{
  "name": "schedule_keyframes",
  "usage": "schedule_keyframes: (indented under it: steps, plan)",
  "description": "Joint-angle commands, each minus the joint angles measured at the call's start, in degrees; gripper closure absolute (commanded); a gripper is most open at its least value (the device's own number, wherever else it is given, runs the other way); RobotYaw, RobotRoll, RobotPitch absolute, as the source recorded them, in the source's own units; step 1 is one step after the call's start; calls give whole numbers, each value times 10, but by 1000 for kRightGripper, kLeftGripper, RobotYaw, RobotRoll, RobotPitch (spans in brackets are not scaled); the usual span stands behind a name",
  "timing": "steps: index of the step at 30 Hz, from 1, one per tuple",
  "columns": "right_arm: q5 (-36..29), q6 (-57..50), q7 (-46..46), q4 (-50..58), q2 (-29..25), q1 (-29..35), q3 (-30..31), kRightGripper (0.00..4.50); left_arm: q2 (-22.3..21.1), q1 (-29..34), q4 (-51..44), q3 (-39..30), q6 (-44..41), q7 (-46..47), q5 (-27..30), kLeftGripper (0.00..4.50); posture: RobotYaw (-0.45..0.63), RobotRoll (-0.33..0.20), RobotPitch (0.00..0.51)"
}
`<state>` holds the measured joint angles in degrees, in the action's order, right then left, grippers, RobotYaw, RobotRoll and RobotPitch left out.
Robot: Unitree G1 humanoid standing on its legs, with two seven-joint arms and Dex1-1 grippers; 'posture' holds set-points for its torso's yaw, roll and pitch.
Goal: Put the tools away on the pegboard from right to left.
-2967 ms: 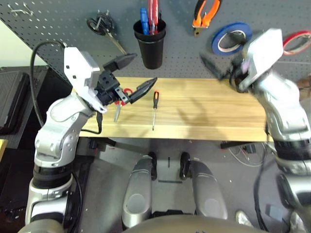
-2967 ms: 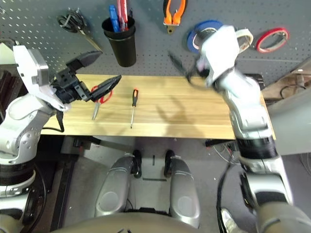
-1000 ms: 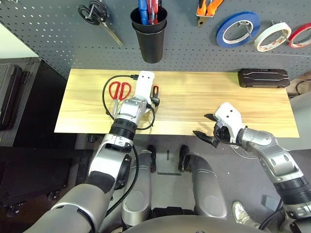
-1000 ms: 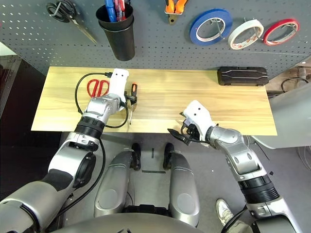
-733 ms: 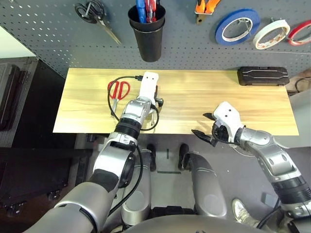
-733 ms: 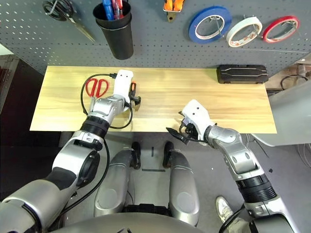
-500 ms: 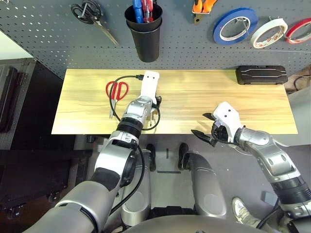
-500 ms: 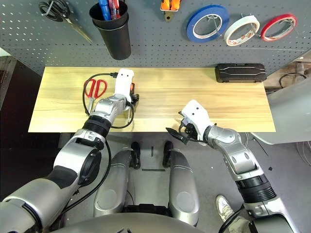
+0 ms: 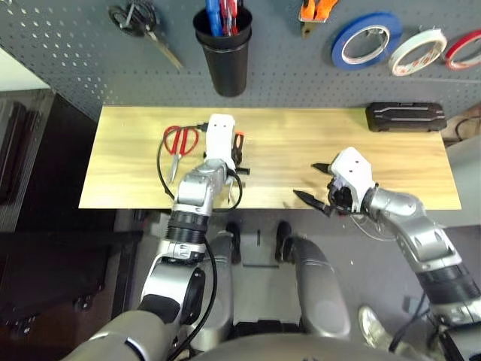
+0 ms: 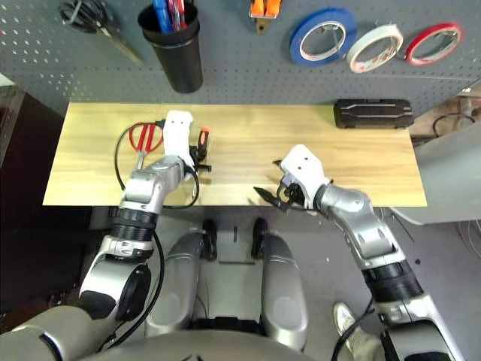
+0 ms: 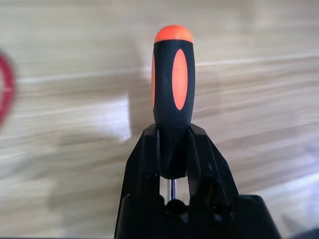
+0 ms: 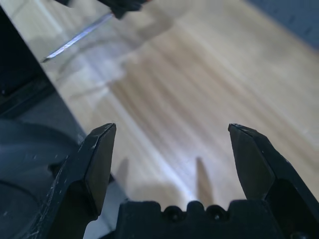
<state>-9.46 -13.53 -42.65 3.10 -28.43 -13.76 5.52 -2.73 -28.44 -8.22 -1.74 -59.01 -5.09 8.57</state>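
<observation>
My left gripper (image 9: 237, 156) is shut on the slim screwdriver (image 11: 172, 94), pinching the lower end of its black-and-orange handle just over the wooden table (image 9: 285, 158). The red-handled scissors (image 9: 179, 141) lie flat on the table just left of that arm. My right gripper (image 9: 319, 186) hangs open and holds nothing at the table's front edge, right of centre; its fingertips (image 12: 102, 144) stand wide apart. On the pegboard (image 9: 75, 53) hang the orange-and-black pliers (image 9: 312, 9) and the off-white tape roll (image 9: 418, 51).
The pegboard also carries black-handled scissors (image 9: 139, 22), a black cup (image 9: 223, 49) with tools in it, a blue tape roll (image 9: 366, 47) and a red tape roll (image 9: 462, 49). A black case (image 9: 406, 116) lies at the table's back right.
My left gripper has shut on the screwdriver's handle. The right gripper has come down toward the table's front edge, still open.
</observation>
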Motion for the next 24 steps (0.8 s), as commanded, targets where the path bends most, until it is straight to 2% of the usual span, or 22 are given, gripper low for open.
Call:
schedule_keyframes:
  steps: [1, 4, 7, 11, 17, 24]
  plan:
    - [-22, 9, -14, -10, -1, 0, -19, 0, -13, 37, -106, -26, -68, -5, 25, 3914, 146, 0, 337]
    - [-49, 11, -31, -3, -6, -12, -42, 0, -36, 55, -195, -59, -101, -22, 50, 3914, 168, 0, 320]
    - [-73, 19, -43, -4, -6, -22, -63, 0, -54, 61, -243, -84, -112, -38, 73, 3914, 177, 0, 308]
    - [-100, 41, -58, -8, -5, -36, -90, 0, -49, 50, -281, -148, -107, -59, 123, 3914, 181, 0, 291]
    - [-135, 76, -81, -14, -4, -45, -119, 0, -60, 13, -288, -207, -66, -79, 185, 3914, 178, 0, 270]
    - [-198, 63, -106, 4, -16, -54, -158, 0, -88, -72, -279, -263, -35, -73, 258, 3914, 164, 0, 253]
